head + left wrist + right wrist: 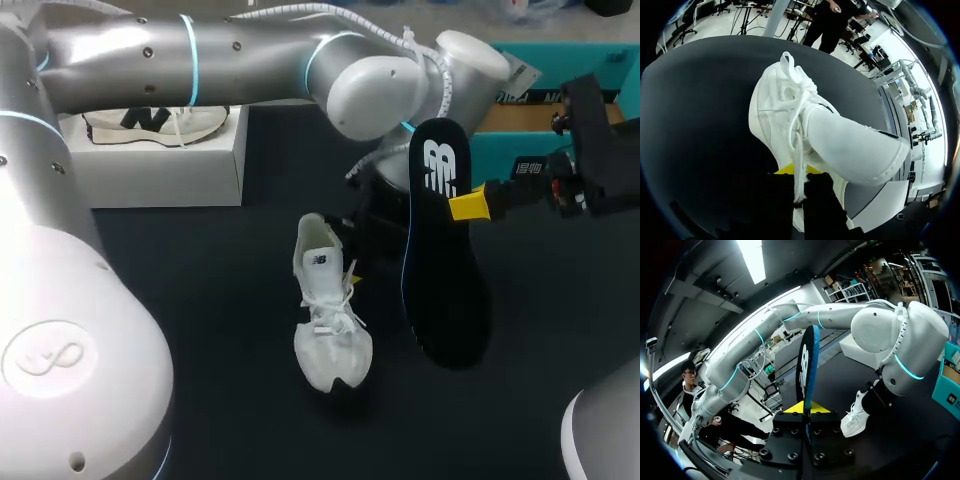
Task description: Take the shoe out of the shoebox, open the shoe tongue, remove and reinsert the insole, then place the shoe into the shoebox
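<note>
Dark table (pixel 230 320), white shoe (pixel 330 320) lower centre of head view. Left gripper (pixel 799 176) seemingly clamped on side of shoe upper; tips mostly hidden behind laces. Right gripper (pixel 468 205) pinches black insole (pixel 445 270) edge, centre right. Risk: insole swings, slips, misses shoe opening. Shoebox (pixel 560 150) upper right, cut off.

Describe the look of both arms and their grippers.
The left arm is made of rounded silver-grey segments with glowing cyan rings at the joints, a white coiled cable along it and a looped emblem on its base. The right arm shows a boxy black wrist with small labels. The left gripper and right gripper have black fingers with yellow tips.
</note>
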Motion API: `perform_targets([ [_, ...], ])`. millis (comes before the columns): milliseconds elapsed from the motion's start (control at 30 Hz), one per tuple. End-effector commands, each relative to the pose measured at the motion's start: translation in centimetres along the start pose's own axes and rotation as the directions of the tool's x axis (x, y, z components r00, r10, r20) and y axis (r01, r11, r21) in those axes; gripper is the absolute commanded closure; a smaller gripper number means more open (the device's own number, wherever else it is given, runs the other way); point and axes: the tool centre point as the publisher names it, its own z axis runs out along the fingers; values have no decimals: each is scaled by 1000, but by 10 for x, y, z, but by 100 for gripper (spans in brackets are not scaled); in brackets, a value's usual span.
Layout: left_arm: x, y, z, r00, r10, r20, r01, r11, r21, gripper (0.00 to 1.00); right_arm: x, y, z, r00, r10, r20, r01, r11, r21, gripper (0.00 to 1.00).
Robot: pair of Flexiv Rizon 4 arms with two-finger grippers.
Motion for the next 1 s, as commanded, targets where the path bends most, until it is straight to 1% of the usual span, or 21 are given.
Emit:
perform_targets([
  [33,-7,5,-1,998,-4,-58,4,1000,-7,100,-2,3,3,1000,1,-2,-1,1000,6,100],
  [133,-10,9,0,995,-7,-96,6,1000,-13,100,-2,3,3,1000,1,-2,-1,1000,6,100],
  [267,-19,15,5,994,0,-105,-1,1000,-12,100,-2,3,3,1000,1,-2,-1,1000,6,100],
  [400,-26,18,11,996,23,-82,-22,1000,5,100,-2,3,3,1000,1,-2,-1,1000,6,100],
  [567,-34,16,15,997,38,-67,-37,999,15,100,-2,3,3,1000,1,-2,-1,1000,6,100],
  [600,-35,16,15,997,42,-57,-41,999,15,95,-2,3,3,1000,1,-2,-1,1000,6,100],
  [633,-35,15,14,998,47,-48,-47,999,15,61,-2,3,3,1000,1,-2,-1,1000,6,100],
  [667,-35,15,14,998,50,-43,-49,999,14,40,-2,3,3,1000,1,-2,-1,1000,6,100],
  [700,-36,14,13,998,58,-31,-58,998,10,9,-2,3,3,1000,1,-2,-1,1000,6,100],
  [733,-35,12,12,998,67,-18,-67,998,4,0,-2,3,3,1000,1,-2,-1,1000,6,100],
  [900,-28,5,3,992,104,70,-101,994,-40,0,-2,3,3,1000,1,-2,-1,1000,6,100],
  [1000,-21,-1,-7,986,113,124,-102,991,-87,0,-2,3,3,1000,1,-2,-1,1000,6,100],
])
